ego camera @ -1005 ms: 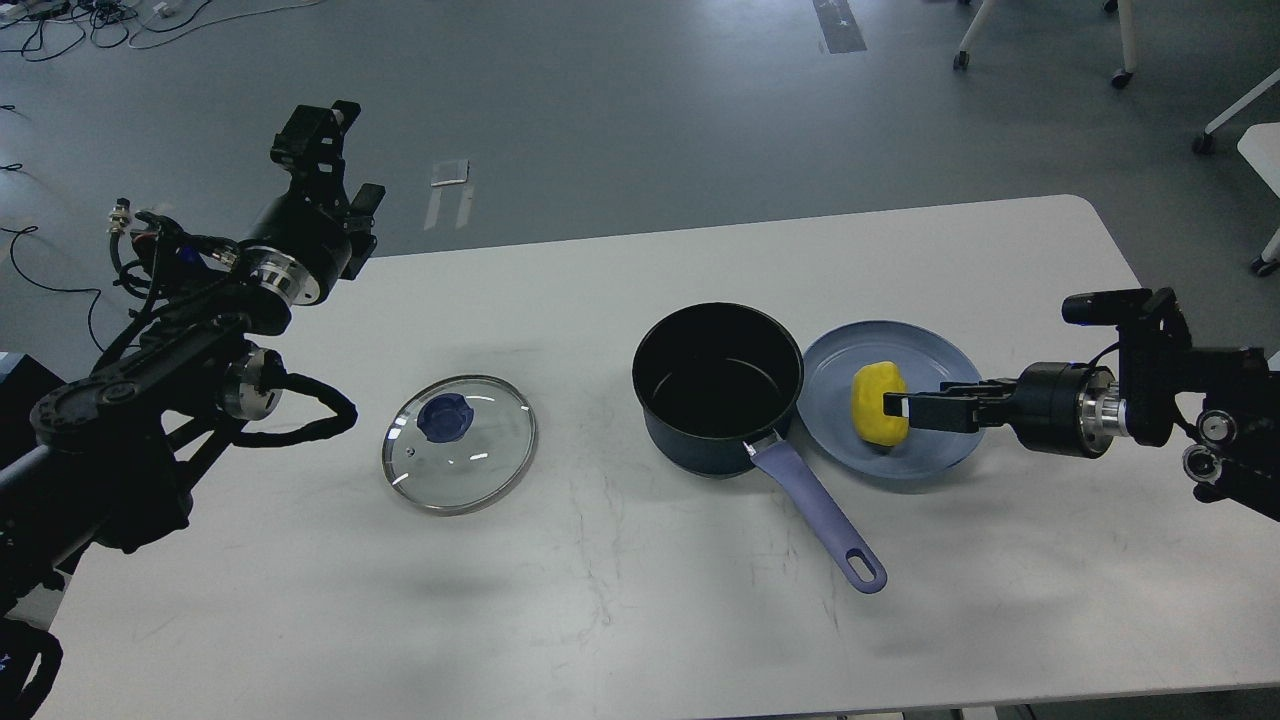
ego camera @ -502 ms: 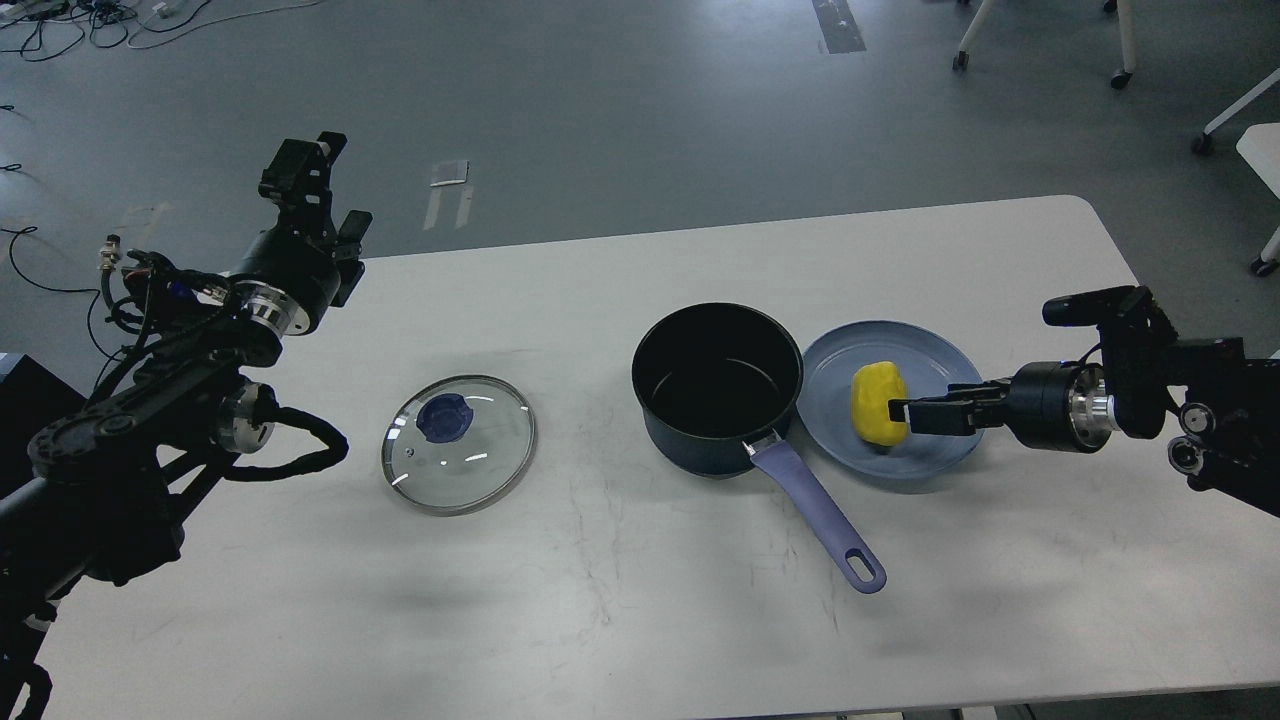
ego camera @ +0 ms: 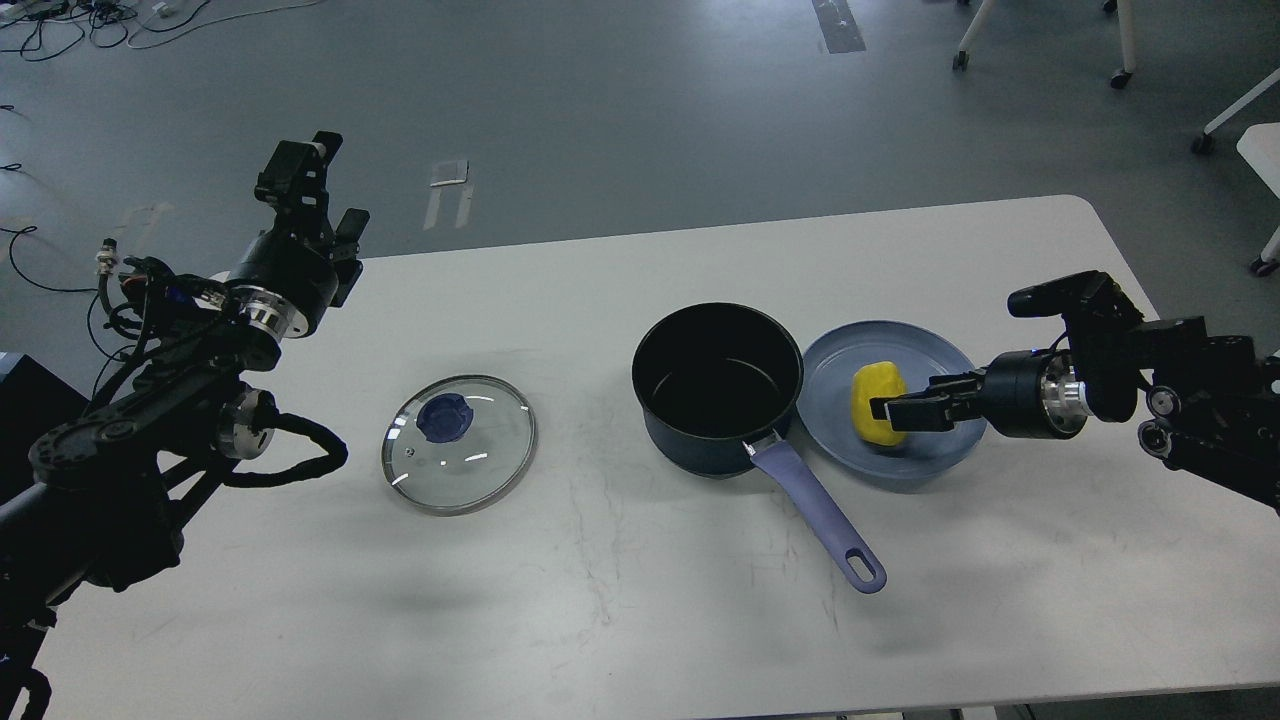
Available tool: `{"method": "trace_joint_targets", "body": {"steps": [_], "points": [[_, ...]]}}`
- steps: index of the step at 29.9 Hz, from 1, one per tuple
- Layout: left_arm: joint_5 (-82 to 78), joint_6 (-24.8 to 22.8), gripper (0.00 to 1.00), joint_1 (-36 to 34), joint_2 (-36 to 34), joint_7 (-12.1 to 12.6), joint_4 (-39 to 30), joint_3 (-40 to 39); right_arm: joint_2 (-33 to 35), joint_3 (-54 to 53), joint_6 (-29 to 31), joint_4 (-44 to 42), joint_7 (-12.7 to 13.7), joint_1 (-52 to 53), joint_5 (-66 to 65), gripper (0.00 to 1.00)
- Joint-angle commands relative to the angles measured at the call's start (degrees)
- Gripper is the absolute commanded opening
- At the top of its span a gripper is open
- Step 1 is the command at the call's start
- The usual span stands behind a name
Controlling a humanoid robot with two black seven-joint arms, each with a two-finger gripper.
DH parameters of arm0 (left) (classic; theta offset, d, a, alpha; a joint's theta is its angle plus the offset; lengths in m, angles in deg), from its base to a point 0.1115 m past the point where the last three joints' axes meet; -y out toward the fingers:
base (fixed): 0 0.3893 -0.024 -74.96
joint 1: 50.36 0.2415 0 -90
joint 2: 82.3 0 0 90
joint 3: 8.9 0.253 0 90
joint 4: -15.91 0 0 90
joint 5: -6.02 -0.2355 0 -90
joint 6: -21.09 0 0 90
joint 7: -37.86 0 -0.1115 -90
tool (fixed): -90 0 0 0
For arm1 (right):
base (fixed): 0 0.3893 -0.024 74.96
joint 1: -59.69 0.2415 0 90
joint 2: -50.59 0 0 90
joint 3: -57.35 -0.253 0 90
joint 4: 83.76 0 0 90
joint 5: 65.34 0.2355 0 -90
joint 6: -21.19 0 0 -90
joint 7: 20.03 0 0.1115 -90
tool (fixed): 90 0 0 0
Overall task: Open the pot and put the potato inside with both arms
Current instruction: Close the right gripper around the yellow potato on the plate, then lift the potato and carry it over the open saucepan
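Observation:
The dark blue pot (ego camera: 718, 388) stands open in the middle of the table, its purple handle (ego camera: 820, 520) pointing toward me. Its glass lid (ego camera: 459, 444) with a blue knob lies flat on the table to the left. The yellow potato (ego camera: 877, 402) rests on a blue plate (ego camera: 935, 350) just right of the pot. My right gripper (ego camera: 884, 411) comes in tilted down from the right. Its near finger overlaps the potato's right side, with the jaws apart around it. My left gripper (ego camera: 300, 165) is raised beyond the table's far left edge, empty, its jaws open.
The white table (ego camera: 640, 610) has bare surface in front of the pot and lid. Its far edge (ego camera: 700, 228) runs behind the pot. Cables lie on the floor at far left, and chair legs stand at far right.
My right gripper has slid left toward the pot and now overlaps the potato more. The potato has stayed on the plate. My left arm has drawn back left and lowered a little.

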Motion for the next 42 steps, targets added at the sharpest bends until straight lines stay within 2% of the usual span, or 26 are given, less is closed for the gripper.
{"method": "trace_joint_targets", "body": {"steps": [1, 7, 8, 9, 15, 20, 23, 27, 34, 38, 40, 41, 42], "points": [[0.0, 0.0, 0.98, 0.0, 0.1, 0.0, 0.1, 0.0, -1.5, 0.4, 0.0, -0.7, 0.0, 1.0, 0.0, 0.93], [-0.2, 0.0, 0.98, 0.3, 0.3, 0.0, 0.5, 0.0, -3.6, 4.3, 0.0, -2.9, 0.0, 4.5, 0.0, 0.92], [-0.2, 0.0, 0.98, 0.3, 0.3, 0.0, 0.5, 0.0, -3.6, 5.1, 0.0, -3.1, 0.0, 5.1, 0.0, 0.89], [-0.2, 0.0, 0.98, 0.3, 0.3, 0.0, 0.5, 0.1, -3.7, 5.7, 0.0, -3.1, -0.1, 5.3, 0.0, 0.83], [-0.2, 0.0, 0.98, 0.3, 0.2, 0.0, 0.5, 0.2, -5.8, 6.9, 0.2, -3.6, -0.3, 5.6, 0.0, 0.67], [-0.3, 0.0, 0.98, 0.3, -0.1, 0.0, 0.5, 0.3, -6.0, 8.9, 0.1, -3.6, -0.9, 6.2, 0.0, 0.36], [-0.3, 0.0, 0.98, 0.3, -0.1, 0.0, 0.5, 0.3, -5.6, 8.9, -0.1, -3.7, -1.1, 6.4, 0.0, 0.28], [-0.3, 0.0, 0.98, 0.3, -0.1, 0.0, 0.5, 0.3, -3.8, 8.6, -1.0, -3.4, -1.1, 7.6, 0.2, 0.27], [-0.3, -0.1, 0.98, 0.1, -0.1, 0.0, 0.5, 0.1, 1.4, 8.3, -2.5, 0.5, -1.0, 16.4, 0.6, 0.23], [-0.2, -0.3, 0.98, 0.1, -0.1, 0.0, 0.5, 0.0, 0.1, 8.5, -2.3, 1.8, -1.0, 21.9, 2.6, 0.22], [0.8, -0.3, 0.98, 0.1, -0.1, 0.0, 0.5, -0.3, -3.6, 9.1, -2.3, 1.6, -1.0, 24.3, 5.8, 0.22], [1.0, -0.4, 0.98, 0.1, -0.1, 0.4, 0.4, -0.3, -4.6, 9.3, -2.3, 1.4, -1.0, 24.8, 6.3, 0.22], [1.1, -0.4, 0.98, 0.1, -0.1, 1.9, 0.4, -1.0, -6.5, 10.0, -2.3, 1.0, -1.0, 25.1, 6.9, 0.22]]}}
